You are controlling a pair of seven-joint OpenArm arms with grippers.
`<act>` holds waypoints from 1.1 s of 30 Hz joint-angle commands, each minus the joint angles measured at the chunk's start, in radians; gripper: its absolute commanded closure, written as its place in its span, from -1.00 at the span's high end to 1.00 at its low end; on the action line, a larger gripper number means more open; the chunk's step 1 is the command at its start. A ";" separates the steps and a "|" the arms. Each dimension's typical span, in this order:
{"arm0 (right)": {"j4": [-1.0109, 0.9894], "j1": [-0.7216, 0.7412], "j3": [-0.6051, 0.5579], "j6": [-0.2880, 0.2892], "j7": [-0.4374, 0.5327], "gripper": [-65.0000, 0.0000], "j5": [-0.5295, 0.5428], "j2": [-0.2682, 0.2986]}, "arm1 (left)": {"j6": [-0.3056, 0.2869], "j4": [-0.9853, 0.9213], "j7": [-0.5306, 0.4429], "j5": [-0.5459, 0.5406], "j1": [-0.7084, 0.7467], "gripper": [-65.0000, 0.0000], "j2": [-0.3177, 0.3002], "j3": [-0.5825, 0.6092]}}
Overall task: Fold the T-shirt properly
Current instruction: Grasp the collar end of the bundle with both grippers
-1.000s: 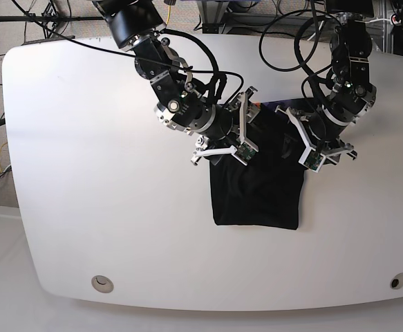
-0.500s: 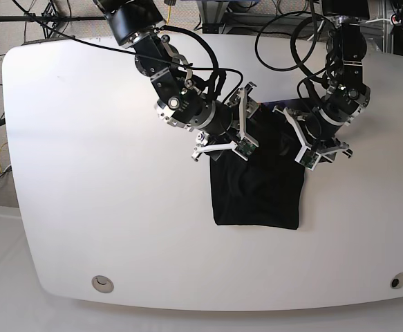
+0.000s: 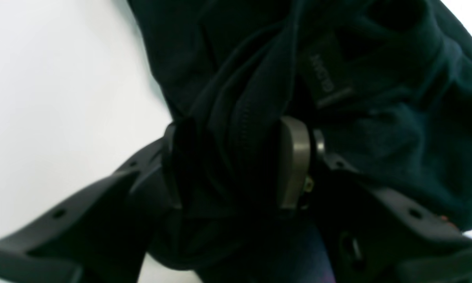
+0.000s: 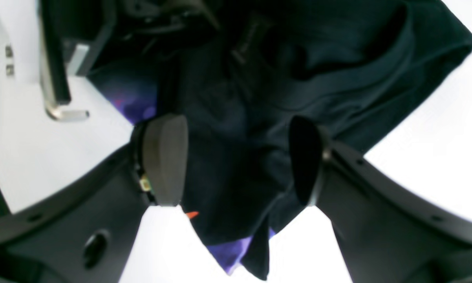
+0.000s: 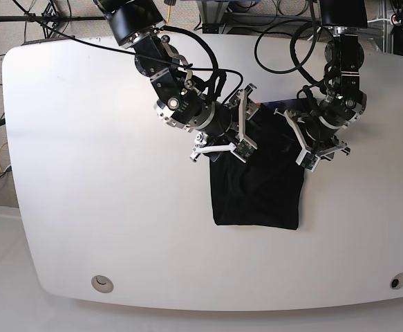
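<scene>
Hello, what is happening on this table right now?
A two-armed robot is folding a black T-shirt on a white table. Both grippers are at the shirt's far edge. The left gripper has bunched cloth between its fingers; the right gripper stands open around the cloth.

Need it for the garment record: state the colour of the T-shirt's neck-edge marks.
Purple with a small orange mark on the black T-shirt, clearest in the right wrist view.

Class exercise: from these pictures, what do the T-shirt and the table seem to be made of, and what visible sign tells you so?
T-shirt: soft knit fabric, probably cotton, matte black; it bunches into folds and shows stitched seams.
Table: smooth, hard white surface, possibly laminate; slight sheen, no grain.
</scene>
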 commanded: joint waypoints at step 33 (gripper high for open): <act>0.020 0.017 0.002 -0.002 0.022 0.21 0.009 -0.006 | -0.002 -0.080 -0.131 -0.006 -0.045 -0.86 -0.013 -0.002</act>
